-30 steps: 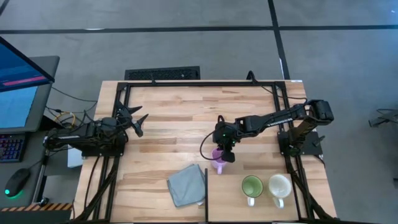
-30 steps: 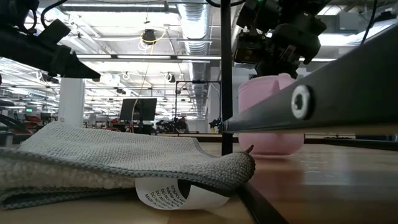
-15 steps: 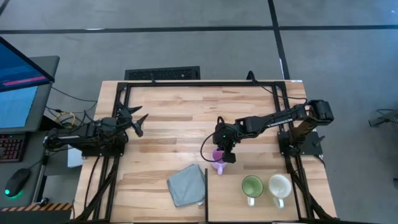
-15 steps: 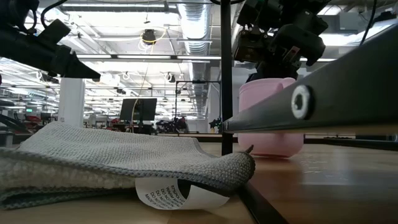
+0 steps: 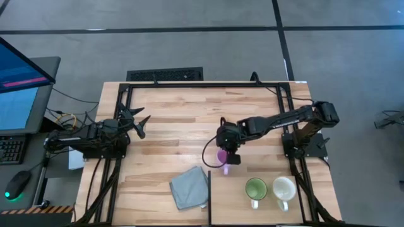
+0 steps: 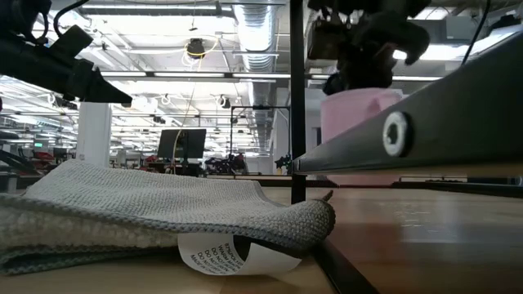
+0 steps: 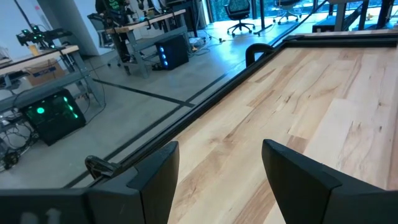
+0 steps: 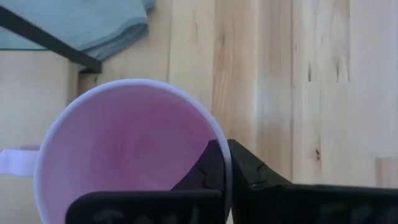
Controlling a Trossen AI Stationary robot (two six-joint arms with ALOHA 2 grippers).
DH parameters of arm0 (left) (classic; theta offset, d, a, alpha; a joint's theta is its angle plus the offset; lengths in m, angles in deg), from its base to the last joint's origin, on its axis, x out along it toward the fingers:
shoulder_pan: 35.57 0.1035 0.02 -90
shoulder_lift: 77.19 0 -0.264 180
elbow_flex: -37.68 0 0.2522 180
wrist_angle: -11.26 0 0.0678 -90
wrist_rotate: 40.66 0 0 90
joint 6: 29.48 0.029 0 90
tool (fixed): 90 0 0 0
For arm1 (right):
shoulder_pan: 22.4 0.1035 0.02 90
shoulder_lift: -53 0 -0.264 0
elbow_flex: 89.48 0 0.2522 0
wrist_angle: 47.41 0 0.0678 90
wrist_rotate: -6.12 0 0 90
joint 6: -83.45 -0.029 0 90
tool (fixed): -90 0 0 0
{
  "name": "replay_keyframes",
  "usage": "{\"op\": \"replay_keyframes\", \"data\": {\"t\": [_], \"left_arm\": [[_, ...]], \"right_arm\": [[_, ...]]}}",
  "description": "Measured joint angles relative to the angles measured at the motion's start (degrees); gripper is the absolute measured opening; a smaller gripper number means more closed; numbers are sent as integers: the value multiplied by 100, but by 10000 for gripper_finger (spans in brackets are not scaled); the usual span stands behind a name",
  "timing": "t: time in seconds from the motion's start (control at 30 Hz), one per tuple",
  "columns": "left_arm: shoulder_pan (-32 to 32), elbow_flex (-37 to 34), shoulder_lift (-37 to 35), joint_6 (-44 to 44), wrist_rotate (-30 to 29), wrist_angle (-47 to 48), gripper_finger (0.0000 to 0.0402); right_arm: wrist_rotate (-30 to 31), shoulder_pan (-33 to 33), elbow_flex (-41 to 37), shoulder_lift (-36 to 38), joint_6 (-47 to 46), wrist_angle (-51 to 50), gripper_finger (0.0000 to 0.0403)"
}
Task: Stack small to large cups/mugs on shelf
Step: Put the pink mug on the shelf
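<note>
The lilac-purple mug (image 5: 222, 157) hangs upright in my right gripper (image 5: 228, 151) near the table's middle, close to the black shelf frame (image 5: 209, 189); the low view shows the lilac-purple mug (image 6: 359, 122) well above the wood. The green mug (image 5: 255, 188) and the cream-white mug (image 5: 284, 188) stand on their bases at the near right, handles toward the near edge. My left gripper (image 5: 140, 121) is open and empty at the table's left. My right gripper pinches the mug's rim wall (image 8: 219, 163) with one finger inside the mug and one outside. The fingers come from above, pointing down. The mug hangs upright, lifted clear of the table, its handle (image 8: 13, 160) on the side away from the fingers.
A folded grey cloth (image 5: 189, 186) with a white label lies near the front edge, left of the shelf's black upright (image 6: 297, 98). A black frame runs round the table's far side (image 5: 208, 84). Bare wood lies between the two arms.
My right gripper has risen with the lilac-purple mug, which was standing on the table a second ago and now hangs clear of it, upright. The gripper has hardly shifted across the table.
</note>
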Motion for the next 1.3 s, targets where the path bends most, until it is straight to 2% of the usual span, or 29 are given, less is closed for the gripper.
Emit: {"op": "replay_keyframes", "data": {"t": [0.23, 0.47, 0.77, 0.93, 1.13, 1.3], "left_arm": [[0, 0, -1, -20, -1, 0, 222], [1, 0, -1, -93, -1, 0, 222], [1, 0, 0, -287, 1, 14, 222], [0, 0, 0, -683, 4, 227, 222], [0, 22, -2, -1201, 132, 370, 222], [-1, 22, -2, -1306, 186, 382, 222]], "right_arm": [[127, 317, 515, 0, -136, -569, 17], [542, 692, 1023, 0, -613, -1186, 13], [551, 1291, 1227, 0, -1378, -1236, 13], [842, 1626, 1227, 0, -1759, -1221, 14], [981, 1903, 1229, 0, -1858, -1039, 12], [979, 2064, 1229, 0, -1871, -818, 12]]}}
